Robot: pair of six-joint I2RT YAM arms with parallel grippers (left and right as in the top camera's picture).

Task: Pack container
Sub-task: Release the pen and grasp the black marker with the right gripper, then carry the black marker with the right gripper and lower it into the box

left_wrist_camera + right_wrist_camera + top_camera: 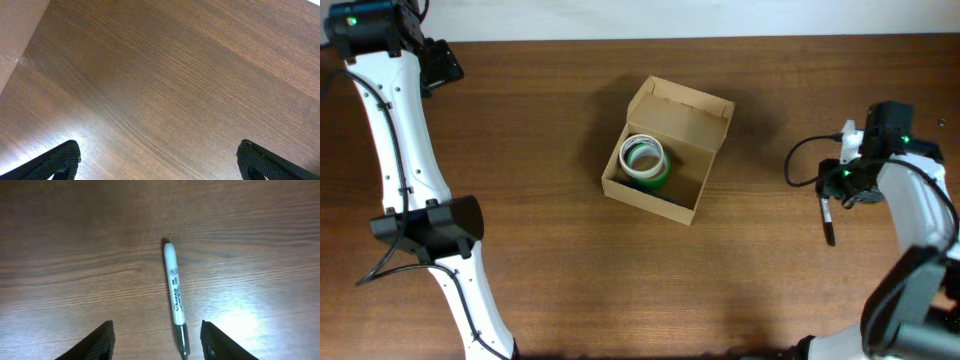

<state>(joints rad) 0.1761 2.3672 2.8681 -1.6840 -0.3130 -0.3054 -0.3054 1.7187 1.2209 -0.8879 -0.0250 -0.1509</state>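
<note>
**One marker waiting outside the box**

The left gripper stands spread wide and the right one partly open, with nothing in them. The right gripper (156,337) hovers over a white marker (175,290) that lies flat on the table (60,255), between its fingers and a little off toward one of them. The container (645,200) sits well away on that gripper's left, lid open, with tape rolls (644,160) inside. The left gripper (159,155) hangs over bare wood, far from everything. I'd say the step in hand is picking up the marker. The next move calls for dropping straight down, centring on the barrel and pinching across it, then carrying it over to the box.
</note>
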